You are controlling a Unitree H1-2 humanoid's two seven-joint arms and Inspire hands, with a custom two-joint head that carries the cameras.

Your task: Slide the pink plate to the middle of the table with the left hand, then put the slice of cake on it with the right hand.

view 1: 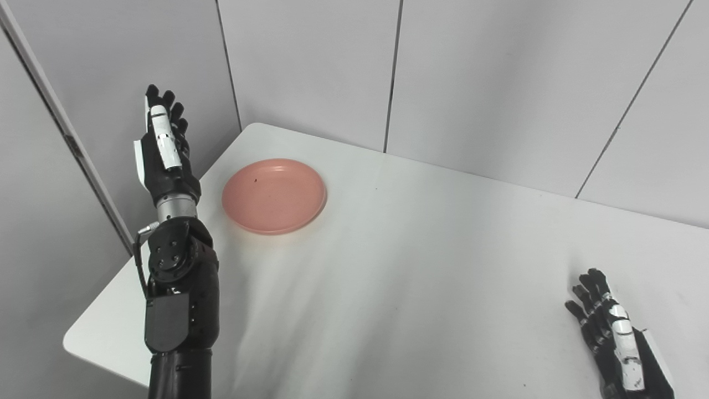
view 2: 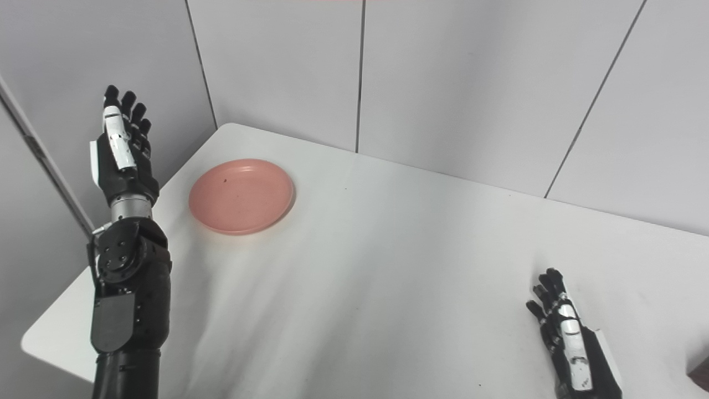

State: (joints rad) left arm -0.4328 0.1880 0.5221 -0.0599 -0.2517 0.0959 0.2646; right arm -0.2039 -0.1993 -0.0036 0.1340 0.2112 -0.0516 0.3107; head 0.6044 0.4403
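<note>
The pink plate (view 1: 274, 194) lies empty near the table's far left corner. My left hand (view 1: 164, 145) is raised above the table's left edge, just left of the plate, fingers stretched upward and open, holding nothing. My right hand (view 1: 612, 327) rests low over the table's near right, fingers spread and open, nothing in it. At the right eye view's bottom right edge a small dark brown corner (view 2: 700, 372) peeks in; I cannot tell whether it is the cake. No cake shows in the left eye view.
The white table (view 1: 421, 266) has rounded corners; its left edge runs under my left forearm (view 1: 180, 299). Grey partition walls (view 1: 476, 83) stand close behind and to the left of the table.
</note>
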